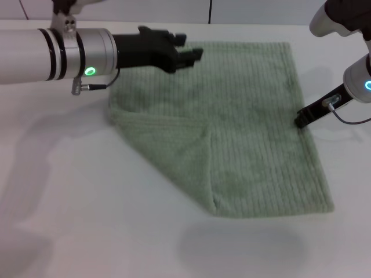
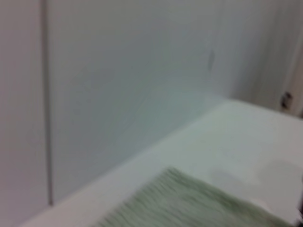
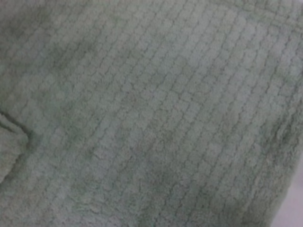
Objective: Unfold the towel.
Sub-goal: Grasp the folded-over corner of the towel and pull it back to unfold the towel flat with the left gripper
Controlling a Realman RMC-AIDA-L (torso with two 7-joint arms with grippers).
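Hovering, left gripper [image 1: 194, 47]: black fingers parted, nothing between them, above the far left part of the towel, arm reaching in from the left.
Pressing, right gripper [image 1: 301, 120]: black tip at the towel's right edge, about midway along it; whether parted or clenched, cannot tell.
Towel [image 1: 243, 133]: pale sage green, ribbed, spread on the white table [image 1: 75, 202], mostly flat.
Fold: near left corner turned over onto the cloth as a triangular flap [image 1: 168, 145].
Right wrist view: filled with ribbed cloth [image 3: 156, 118].
Left wrist view: towel corner [image 2: 189, 203] before a pale wall [image 2: 123, 75].
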